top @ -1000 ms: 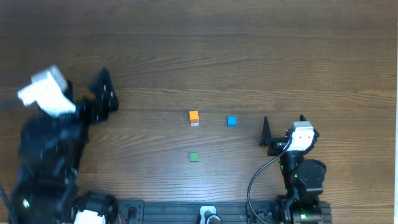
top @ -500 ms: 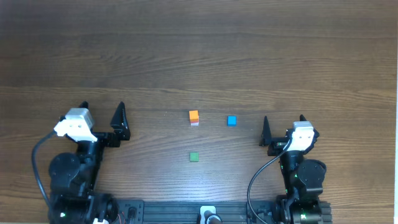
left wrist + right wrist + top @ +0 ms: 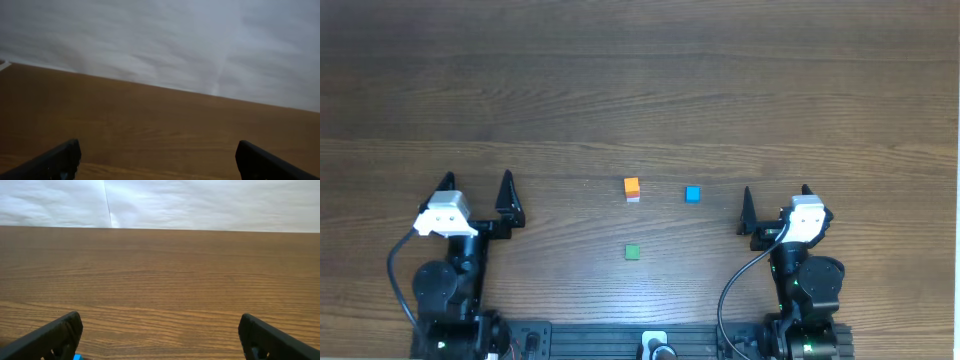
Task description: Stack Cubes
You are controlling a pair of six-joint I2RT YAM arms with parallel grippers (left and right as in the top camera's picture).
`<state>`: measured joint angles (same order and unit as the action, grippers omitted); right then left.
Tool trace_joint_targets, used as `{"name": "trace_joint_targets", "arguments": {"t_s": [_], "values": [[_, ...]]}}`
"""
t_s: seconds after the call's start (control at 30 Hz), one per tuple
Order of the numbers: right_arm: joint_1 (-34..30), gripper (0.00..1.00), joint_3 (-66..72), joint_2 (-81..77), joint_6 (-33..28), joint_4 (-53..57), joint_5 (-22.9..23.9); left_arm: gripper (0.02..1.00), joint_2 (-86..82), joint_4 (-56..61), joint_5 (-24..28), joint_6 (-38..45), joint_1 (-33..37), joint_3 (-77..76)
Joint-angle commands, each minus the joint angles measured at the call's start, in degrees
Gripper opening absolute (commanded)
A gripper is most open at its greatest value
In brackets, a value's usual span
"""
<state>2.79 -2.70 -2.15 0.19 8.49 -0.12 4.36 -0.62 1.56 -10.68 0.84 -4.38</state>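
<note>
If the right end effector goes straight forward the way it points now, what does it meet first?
The way looks free: ahead of the right end effector lies bare table, as far as its wrist view shows. The blue cube sits off to its left, probably outside that line.

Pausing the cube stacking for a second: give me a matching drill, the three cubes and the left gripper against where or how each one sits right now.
Things:
1. small orange cube
2. small blue cube
3. small green cube
4. left gripper

Places or states:
A. the cube closest to the arms' bases
B. the cube closest to the right gripper
C. open, holding nothing
D. straight beyond the green cube, level with the blue one

Pairs: 1-D, 2-B, 3-A, 4-C
</note>
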Motion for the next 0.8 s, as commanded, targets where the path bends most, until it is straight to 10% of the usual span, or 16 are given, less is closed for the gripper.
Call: {"name": "trace_joint_targets", "arguments": {"t_s": [0.03, 0.8], "values": [[0.26, 0.991, 0.57, 0.37, -0.04, -0.33, -0.48, 0.998, -2.05, 0.46, 0.57, 1.29, 0.35, 3.28], [0.26, 0.991, 0.57, 0.37, -0.04, -0.33, -0.48, 1.000, -3.98, -3.67, 0.52, 1.29, -0.02, 4.07]]}}
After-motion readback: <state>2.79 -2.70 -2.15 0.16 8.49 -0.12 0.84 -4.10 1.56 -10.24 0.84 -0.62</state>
